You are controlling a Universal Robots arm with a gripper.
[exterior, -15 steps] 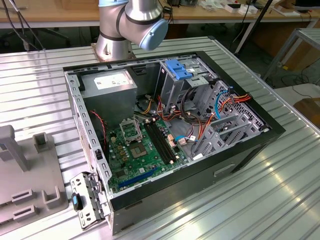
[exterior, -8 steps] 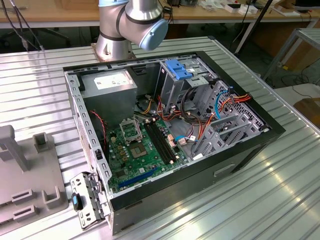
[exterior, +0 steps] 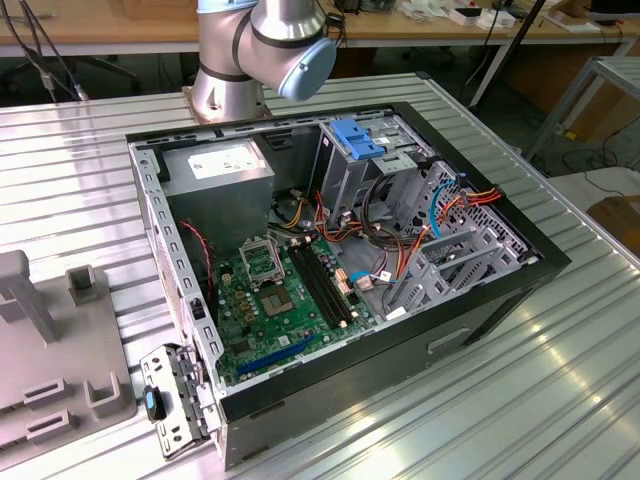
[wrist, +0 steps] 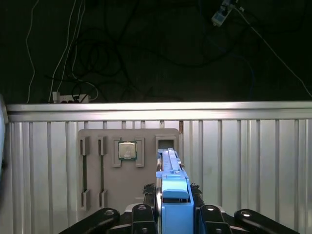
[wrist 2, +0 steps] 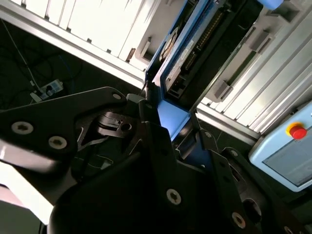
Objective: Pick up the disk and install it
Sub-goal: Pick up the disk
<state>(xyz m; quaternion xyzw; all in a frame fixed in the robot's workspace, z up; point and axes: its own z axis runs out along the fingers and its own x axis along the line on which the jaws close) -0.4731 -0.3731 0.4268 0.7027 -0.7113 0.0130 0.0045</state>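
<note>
You have the case [exterior: 400, 352] on the table [exterior: 545, 400], arm base [exterior: 228, 85] just behind it, tray [exterior: 60, 345] at the exterior view's left. Inside, the motherboard [exterior: 268, 300] lies flat, power supply [exterior: 215, 170] behind it, cage [exterior: 455, 250] at the exterior view's right. In the first wrist view the gripper [wrist: 172, 189] clamps the disk [wrist: 168, 162] upright.

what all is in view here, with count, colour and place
table: one, ribbed silver, the work surface
computer case: one, black and grey, open on the table
motherboard: one, green, inside the case
power supply: one, grey, inside the case
bracket: one, blue, atop the case's drive cage
fixture tray: one, grey, on the table
chip: one, silver, seated in the tray
pendant: one, pale blue, near the table's edge
disk: one, grey with blue rail, held over the table
arm: one, silver and blue, beside the case
pincer: one, black, shut on the disk
</note>
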